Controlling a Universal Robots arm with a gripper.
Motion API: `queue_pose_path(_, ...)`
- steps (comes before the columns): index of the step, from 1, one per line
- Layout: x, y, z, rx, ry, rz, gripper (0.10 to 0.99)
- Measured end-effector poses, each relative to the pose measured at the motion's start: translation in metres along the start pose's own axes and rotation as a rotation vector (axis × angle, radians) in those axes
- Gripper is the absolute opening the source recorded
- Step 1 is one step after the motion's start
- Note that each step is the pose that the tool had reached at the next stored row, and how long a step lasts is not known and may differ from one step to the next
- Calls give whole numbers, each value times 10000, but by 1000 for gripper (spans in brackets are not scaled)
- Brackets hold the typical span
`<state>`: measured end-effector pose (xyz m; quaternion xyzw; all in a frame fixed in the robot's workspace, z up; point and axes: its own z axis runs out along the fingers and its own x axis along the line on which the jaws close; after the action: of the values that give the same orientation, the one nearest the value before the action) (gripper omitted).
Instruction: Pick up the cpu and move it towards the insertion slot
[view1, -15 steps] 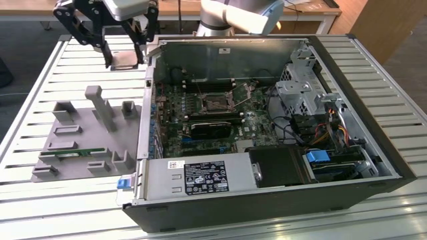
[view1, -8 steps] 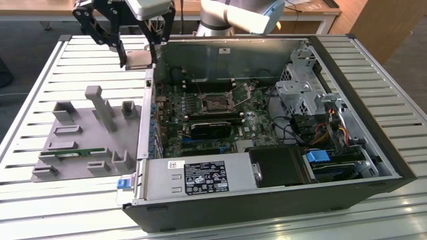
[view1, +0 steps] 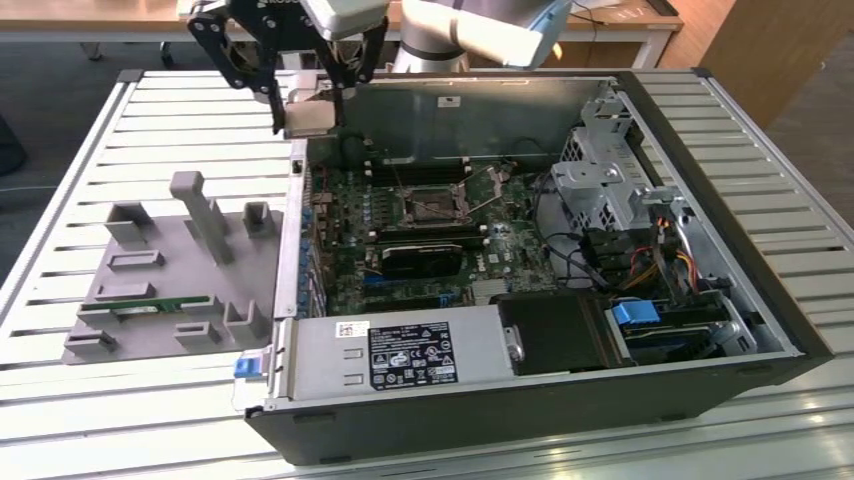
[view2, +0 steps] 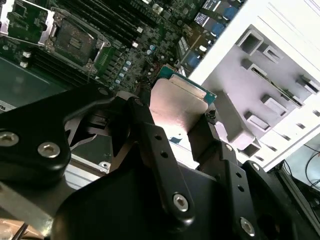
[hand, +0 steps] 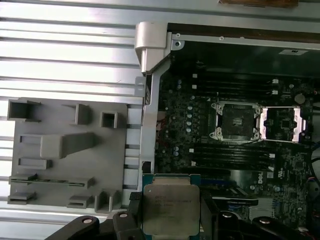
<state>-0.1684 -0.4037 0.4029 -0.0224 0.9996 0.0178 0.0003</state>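
The black two-fingered pincer (view1: 310, 118) is clamped on the cpu (hand: 170, 210), a flat square chip with a silvery metal top and a thin green rim, gripping it by two opposite edges. In the exterior view the chip (view1: 310, 117) hangs above the far corner of the open black-and-grey computer case (view1: 747, 290), over the case's edge on the exterior view's left, well clear of the board below. The insertion slot (hand: 236, 121), a square socket with a shiny metal frame around a dark centre, lies open on the green motherboard (view1: 400, 250), well apart from the chip, with open air between them. Beside the case on the slatted white tabletop (view1: 147, 110) sits a grey moulded parts holder (view1: 174, 280). A white label (view1: 414, 355) on the grey power-supply box carries print too small to read; markings on the chip's top are likewise illegible.
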Motion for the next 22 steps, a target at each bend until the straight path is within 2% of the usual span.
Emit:
queue_pose_path(16, -595, -24, 0, 0, 4, -1, 541)
queue_pose_path(22, -768, 37, 9, -1, 4, -1, 541)
